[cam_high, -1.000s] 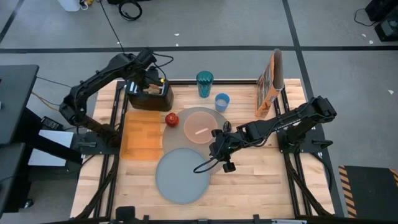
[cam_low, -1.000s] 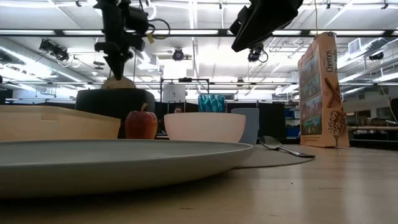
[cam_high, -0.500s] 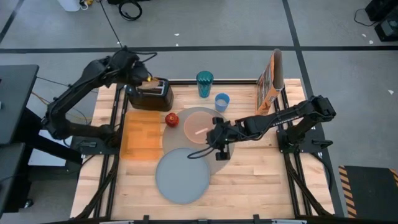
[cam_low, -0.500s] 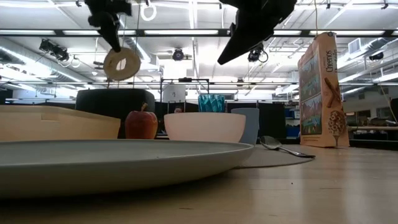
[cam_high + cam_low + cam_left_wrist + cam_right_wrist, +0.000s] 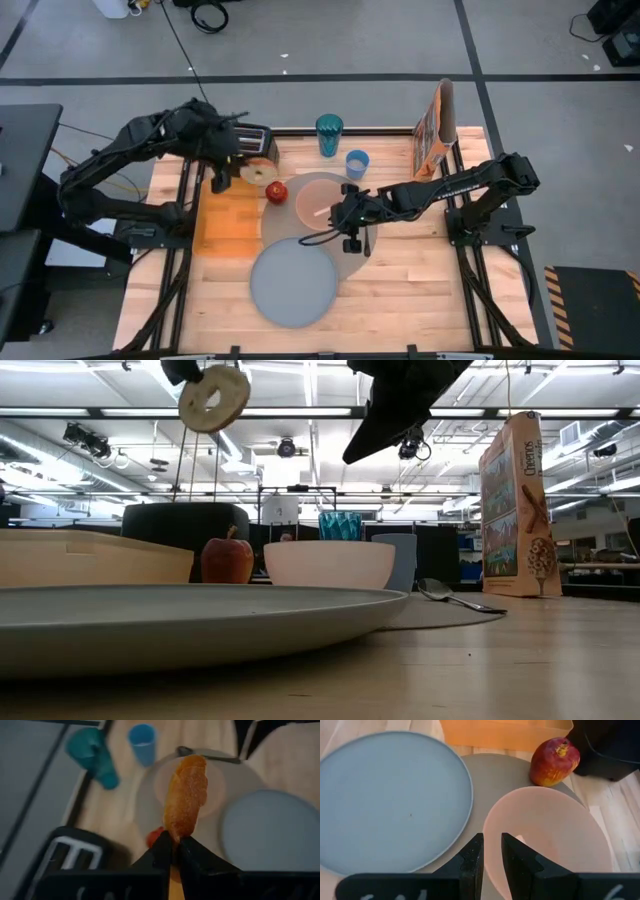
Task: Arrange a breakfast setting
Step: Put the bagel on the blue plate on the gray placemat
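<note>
Carrying a round, ring-shaped toasted bagel (image 5: 259, 172) in the left gripper (image 5: 176, 845), fingers pinched tight on its upper edge, high above the worktop (image 5: 420, 285) and just beside the black toaster (image 5: 252, 143) at the far left corner; judging this as the bagel-serving step of the breakfast setting. Hovering the right gripper (image 5: 491, 851) low over the near rim of the pale pink bowl (image 5: 320, 206), fingers nearly together with only a slim gap and nothing between them. Needing next, probably, to swing the bagel across the small red apple (image 5: 277, 192) toward the smaller round blue-grey plate (image 5: 293, 280), lying bare on the near side and overlapping the large round grey mat (image 5: 350, 180) (an assumed destination only), then lowering and releasing flat. Standing upright at the far right edge, the orange cereal box (image 5: 435, 135); resting between it and a teal ribbed tumbler (image 5: 329, 134), the small light-blue cup (image 5: 357, 163). Lying partly hidden under the right arm, the metal spoon (image 5: 455, 599), clear only in the low view. Remaining unreadable: the toaster slots' contents.
</note>
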`<state>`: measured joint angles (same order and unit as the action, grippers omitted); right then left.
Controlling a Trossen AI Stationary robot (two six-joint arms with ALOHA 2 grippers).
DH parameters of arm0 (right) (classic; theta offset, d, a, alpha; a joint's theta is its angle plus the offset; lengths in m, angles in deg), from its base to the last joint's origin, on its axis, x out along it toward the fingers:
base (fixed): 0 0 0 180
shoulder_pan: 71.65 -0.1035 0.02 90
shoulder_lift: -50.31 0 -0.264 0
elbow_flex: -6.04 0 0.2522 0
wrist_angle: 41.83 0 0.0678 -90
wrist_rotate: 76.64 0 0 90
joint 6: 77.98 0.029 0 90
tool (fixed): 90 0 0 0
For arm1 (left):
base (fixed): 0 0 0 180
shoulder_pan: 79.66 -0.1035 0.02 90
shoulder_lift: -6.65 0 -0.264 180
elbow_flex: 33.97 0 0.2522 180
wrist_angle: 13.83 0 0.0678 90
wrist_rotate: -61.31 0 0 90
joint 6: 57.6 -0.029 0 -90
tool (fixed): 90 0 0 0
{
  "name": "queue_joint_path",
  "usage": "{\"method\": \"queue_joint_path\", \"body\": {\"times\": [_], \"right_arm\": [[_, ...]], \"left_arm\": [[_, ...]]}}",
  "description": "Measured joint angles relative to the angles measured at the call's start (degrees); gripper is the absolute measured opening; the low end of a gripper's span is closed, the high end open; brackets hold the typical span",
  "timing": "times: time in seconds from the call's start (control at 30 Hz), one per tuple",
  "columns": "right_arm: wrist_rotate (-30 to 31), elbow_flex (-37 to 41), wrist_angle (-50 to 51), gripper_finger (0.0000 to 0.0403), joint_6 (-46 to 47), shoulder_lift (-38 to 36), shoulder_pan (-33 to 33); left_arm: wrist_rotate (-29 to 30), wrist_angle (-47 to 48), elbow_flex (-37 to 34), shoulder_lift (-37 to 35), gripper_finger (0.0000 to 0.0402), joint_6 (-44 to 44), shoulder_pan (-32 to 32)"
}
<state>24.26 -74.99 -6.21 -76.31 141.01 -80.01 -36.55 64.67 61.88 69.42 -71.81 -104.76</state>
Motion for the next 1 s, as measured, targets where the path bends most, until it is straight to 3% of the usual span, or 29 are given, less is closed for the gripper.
{"method": "queue_joint_path", "body": {"times": [0.3, 0.43, 0.6, 0.83, 1.0], "right_arm": [[0.0, 0.0, 0.1, 0.0075, 5.3, 0.0, -2.3], [0.4, 0.0, -0.2, 0.0074, 7.8, 0.0, -5.7], [5.8, 0.0, -0.4, 0.0074, 12.0, 0.1, -11.4], [9.2, 0.5, -2.8, 0.0074, 16.6, 0.1, -19.9], [10.0, 2.8, -8.6, 0.0074, 16.3, 0.1, -24.4]], "left_arm": [[0.4, -1.6, 0.0, 0.2, 0.0024, 11.6, 17.2], [5.9, -3.5, 0.0, 0.2, 0.0024, 18.3, 26.2], [12.4, -7.1, 0.0, 2.0, 0.0024, 25.0, 37.0], [18.4, -11.8, 0.0, 10.0, 0.0024, 30.9, 48.7], [18.7, -13.7, 0.0, 18.5, 0.0024, 36.3, 53.3]]}}
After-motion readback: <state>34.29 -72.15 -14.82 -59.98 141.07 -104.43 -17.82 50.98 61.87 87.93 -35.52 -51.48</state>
